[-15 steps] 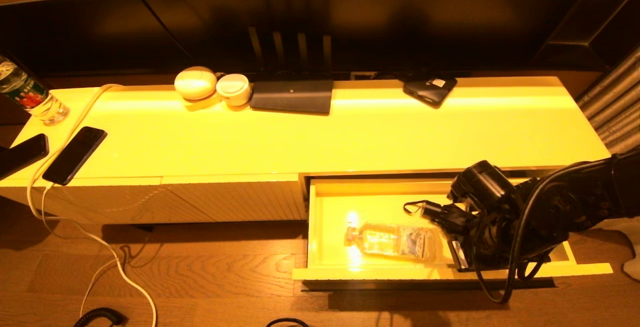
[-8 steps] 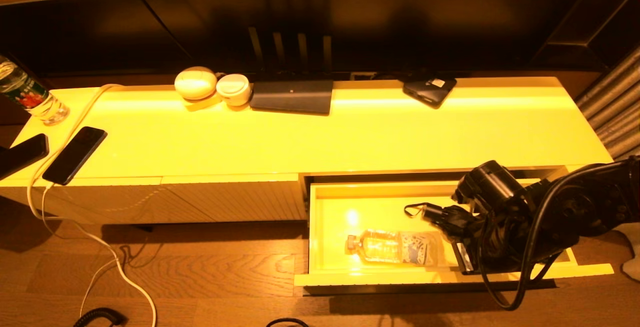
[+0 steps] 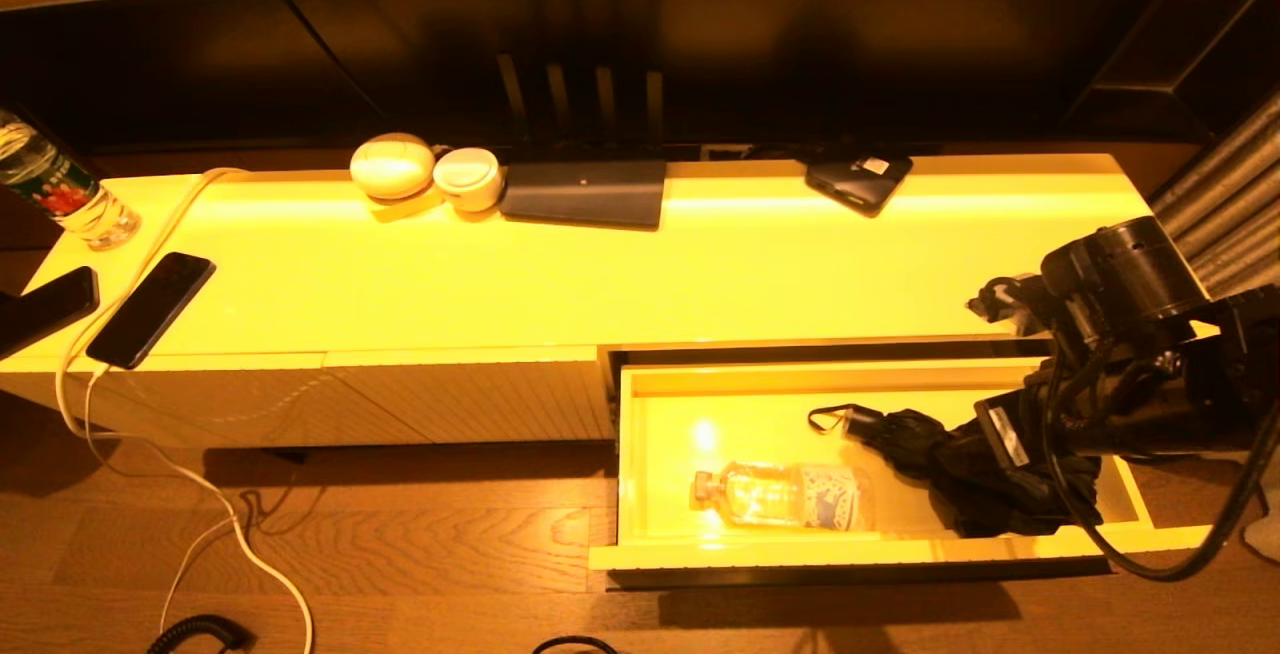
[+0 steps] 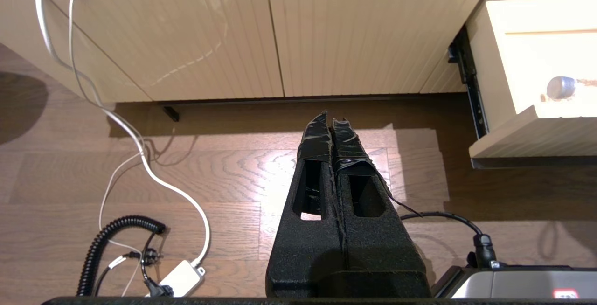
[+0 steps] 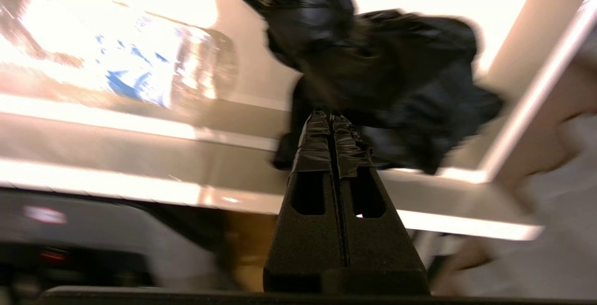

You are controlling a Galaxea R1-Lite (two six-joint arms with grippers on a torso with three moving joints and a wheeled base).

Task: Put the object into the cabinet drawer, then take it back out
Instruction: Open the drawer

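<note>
The bottle (image 3: 785, 496) is lying on its side in the open cabinet drawer (image 3: 900, 546), long axis along the drawer front, cap pointing to the robot's left. The right gripper (image 5: 332, 118) is being held above a black umbrella (image 3: 960, 464), fingers clenched on nothing; the bottle lies to its left. The left gripper (image 4: 329, 121) is being kept clenched over the floor.

Cabinet top (image 3: 700, 274): two phones (image 3: 150, 309) at its left end, a bottle (image 3: 60, 194), two round white cases (image 3: 392, 166), a dark router (image 3: 585, 192).
Drawer (image 3: 640, 454): pulled out, holding a plastic bottle (image 3: 790, 496) lying on its side and a folded black umbrella (image 3: 960, 464).
</note>
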